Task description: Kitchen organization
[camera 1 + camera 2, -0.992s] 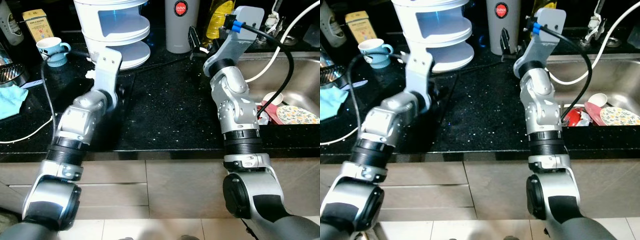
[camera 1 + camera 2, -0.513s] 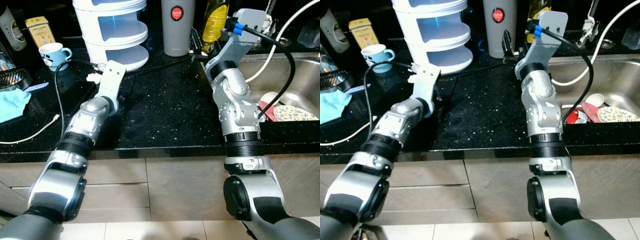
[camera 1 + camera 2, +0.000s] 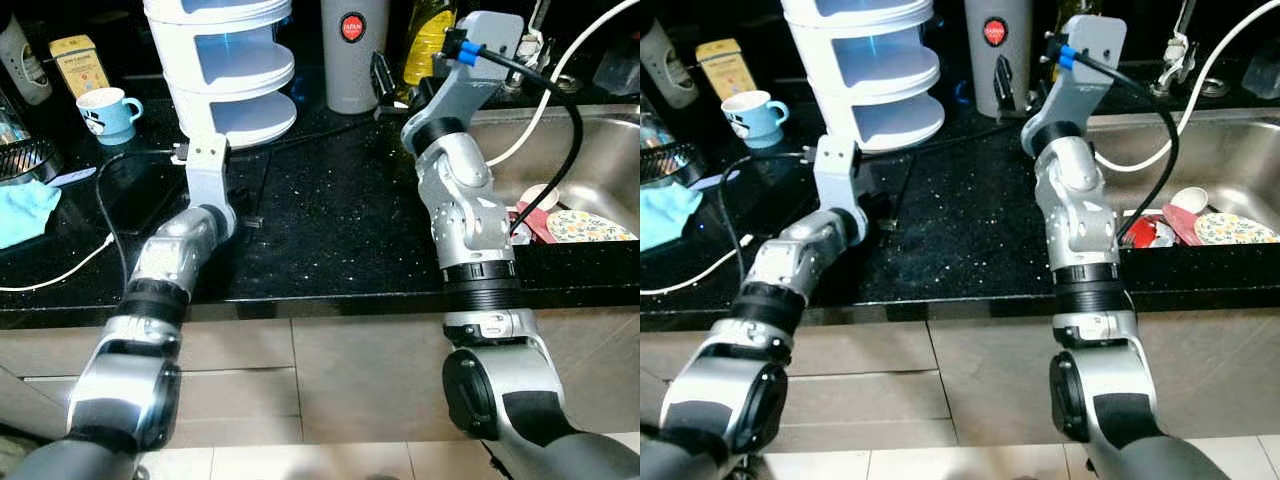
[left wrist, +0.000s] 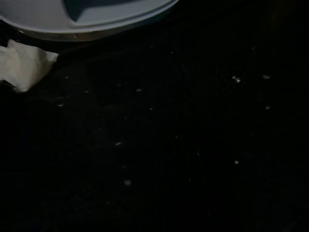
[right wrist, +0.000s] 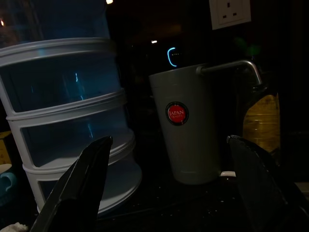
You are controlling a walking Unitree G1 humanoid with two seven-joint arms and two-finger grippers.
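On the black speckled counter (image 3: 330,230) stand a white three-tier rack (image 3: 235,70), a grey tumbler with a red round label (image 3: 352,50) and a yellow oil bottle (image 3: 430,40). My right gripper (image 5: 169,145) is held above the counter just right of the tumbler. It is open, with nothing between its fingers (image 5: 82,183). My left gripper (image 3: 250,200) reaches low over the counter in front of the rack's base (image 4: 96,19), dark against the dark stone. A crumpled white scrap (image 4: 24,67) lies beside that base.
A blue-and-white mug (image 3: 105,110) and a yellow tin (image 3: 78,62) stand at the back left, above a blue cloth (image 3: 22,210) and a white cable (image 3: 60,270). The steel sink (image 3: 600,160) on the right holds a patterned plate (image 3: 590,228) and other dishes.
My left forearm has dropped lower and turned, so its wrist now stands in front of the rack's base. The right arm has kept its pose. The camera shifted a little.
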